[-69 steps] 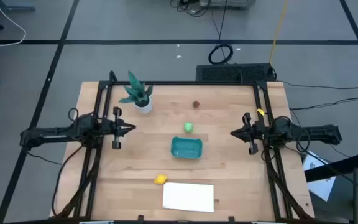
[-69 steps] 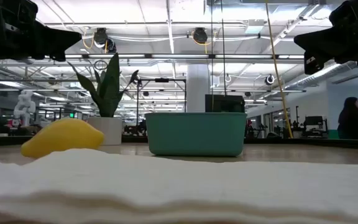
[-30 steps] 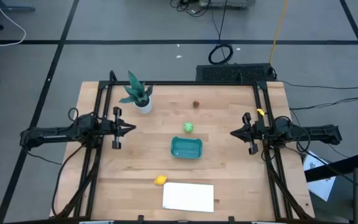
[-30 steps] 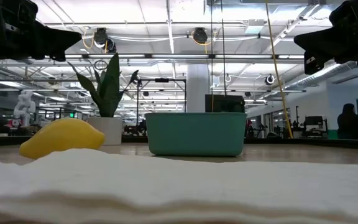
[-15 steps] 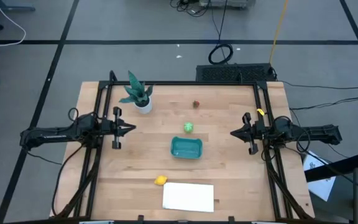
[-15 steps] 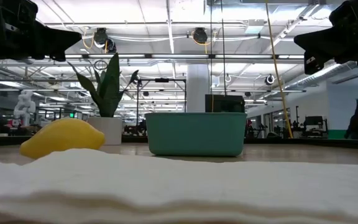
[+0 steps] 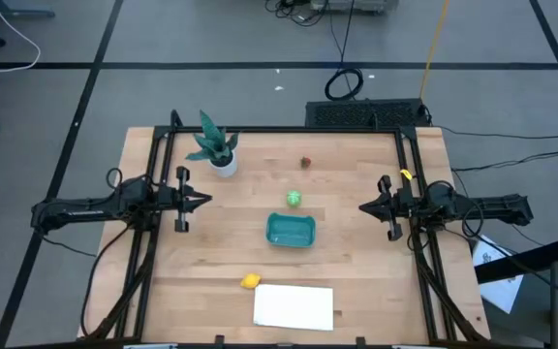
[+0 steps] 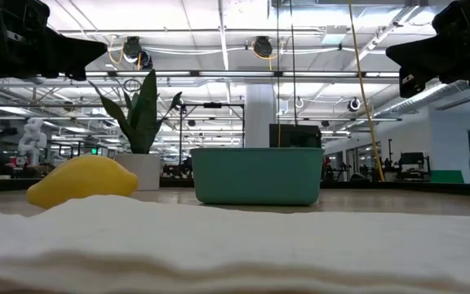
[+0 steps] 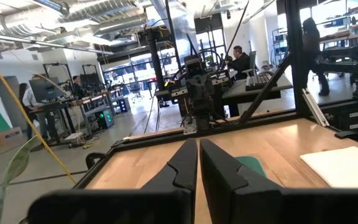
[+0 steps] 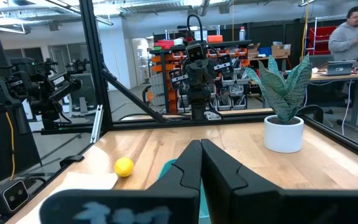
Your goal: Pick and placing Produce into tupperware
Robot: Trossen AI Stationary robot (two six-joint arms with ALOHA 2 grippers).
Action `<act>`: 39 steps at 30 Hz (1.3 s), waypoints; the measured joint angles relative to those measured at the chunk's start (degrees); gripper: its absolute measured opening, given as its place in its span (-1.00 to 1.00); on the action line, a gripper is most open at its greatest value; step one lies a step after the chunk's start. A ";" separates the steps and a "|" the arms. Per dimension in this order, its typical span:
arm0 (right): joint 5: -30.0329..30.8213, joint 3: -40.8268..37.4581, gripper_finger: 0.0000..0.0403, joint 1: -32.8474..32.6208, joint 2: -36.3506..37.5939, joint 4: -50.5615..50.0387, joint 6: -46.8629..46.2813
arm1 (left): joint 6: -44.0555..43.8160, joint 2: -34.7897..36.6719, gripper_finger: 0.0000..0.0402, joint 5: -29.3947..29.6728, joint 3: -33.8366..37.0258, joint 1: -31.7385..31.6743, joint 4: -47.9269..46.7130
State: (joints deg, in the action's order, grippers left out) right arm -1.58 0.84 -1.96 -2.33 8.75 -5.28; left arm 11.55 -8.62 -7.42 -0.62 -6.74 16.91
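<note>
A potted green plant [image 7: 215,147] in a white pot stands upright near the far left corner of the wooden table [image 7: 356,262], and a flat white sheet [image 7: 294,306] lies at the near edge (it fills the foreground of the low view). Beyond the table a coiled black cable [image 7: 344,83] rests on the grey floor. People sit and stand at desks in the room behind, among them a person [image 10: 352,31] at a workbench.

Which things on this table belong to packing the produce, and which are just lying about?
Belongs to the job:
- green ball
- yellow lemon
- small dark red piece
- teal tupperware, nothing visible in it

Just lying about:
- potted plant
- white sheet
</note>
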 joint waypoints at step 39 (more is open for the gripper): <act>0.00 -0.01 -1.00 -0.01 0.01 0.02 -5.99 | 0.00 0.01 -0.87 0.01 0.00 0.01 -0.07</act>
State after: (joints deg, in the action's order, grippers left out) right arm -1.58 0.83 -1.96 -2.31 8.78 -11.27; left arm 11.55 -8.61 -7.41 -0.62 -6.73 16.84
